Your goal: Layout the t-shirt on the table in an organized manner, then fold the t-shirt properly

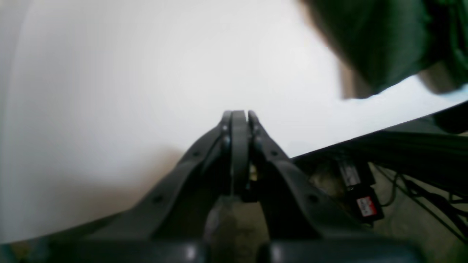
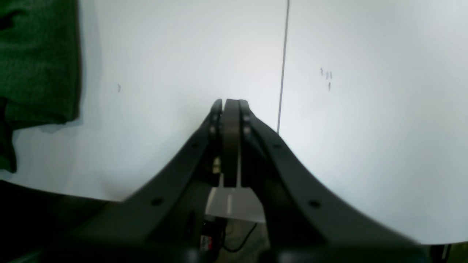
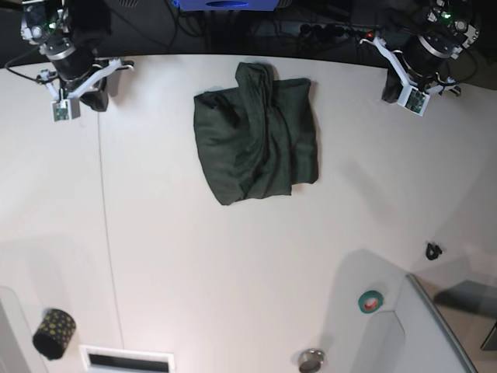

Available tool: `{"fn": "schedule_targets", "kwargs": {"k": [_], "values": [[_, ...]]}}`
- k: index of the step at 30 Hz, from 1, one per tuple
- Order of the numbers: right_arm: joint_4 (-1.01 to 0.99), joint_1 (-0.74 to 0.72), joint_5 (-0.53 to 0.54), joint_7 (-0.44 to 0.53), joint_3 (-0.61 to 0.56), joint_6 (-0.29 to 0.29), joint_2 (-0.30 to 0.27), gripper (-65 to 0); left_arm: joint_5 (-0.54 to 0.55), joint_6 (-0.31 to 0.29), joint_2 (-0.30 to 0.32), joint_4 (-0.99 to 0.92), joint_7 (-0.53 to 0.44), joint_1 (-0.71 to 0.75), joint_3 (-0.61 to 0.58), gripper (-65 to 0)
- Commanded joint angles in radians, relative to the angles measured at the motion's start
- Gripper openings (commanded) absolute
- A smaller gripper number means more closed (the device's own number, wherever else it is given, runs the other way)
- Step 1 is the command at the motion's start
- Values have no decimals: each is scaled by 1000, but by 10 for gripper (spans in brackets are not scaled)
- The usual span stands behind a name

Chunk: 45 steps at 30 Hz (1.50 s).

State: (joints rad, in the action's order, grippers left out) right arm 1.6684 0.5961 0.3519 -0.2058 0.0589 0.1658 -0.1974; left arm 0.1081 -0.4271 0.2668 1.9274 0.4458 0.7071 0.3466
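At upper centre of the base view, the t-shirt [image 3: 256, 134] lies bunched on the table [image 3: 233, 264]. The left gripper [image 1: 239, 114] and right gripper [image 2: 230, 102] are both closed and empty, near the top corners.

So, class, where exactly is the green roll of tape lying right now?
In the base view the green roll of tape lies flat on the table near the bottom right, just left of the grey tray, with a round metal object below-left of it.

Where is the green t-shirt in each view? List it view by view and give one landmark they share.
Left wrist: the t-shirt fills the upper right corner, blurred.
Right wrist: it runs along the left edge.
Base: crumpled at upper centre, between the arms.
Shared landmark: the white table, also and.
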Motion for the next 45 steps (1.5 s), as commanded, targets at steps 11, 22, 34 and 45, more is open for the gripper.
{"fn": "schedule_targets", "kwargs": {"k": [11, 22, 34, 45], "values": [[17, -26, 5, 27, 5, 5, -6, -650, 6, 0, -11, 16, -94, -20, -1, -650], [19, -58, 5, 27, -1, 5, -6, -650, 5, 0, -16, 14, -94, -20, 2, -650], [14, -64, 5, 27, 0, 7, -6, -650, 0, 0, -13, -6, -95, -86, 2, -650], [14, -66, 5, 27, -1, 7, -4, -650, -2, 0, -10, -23, -87, -108, 1, -650]]}}
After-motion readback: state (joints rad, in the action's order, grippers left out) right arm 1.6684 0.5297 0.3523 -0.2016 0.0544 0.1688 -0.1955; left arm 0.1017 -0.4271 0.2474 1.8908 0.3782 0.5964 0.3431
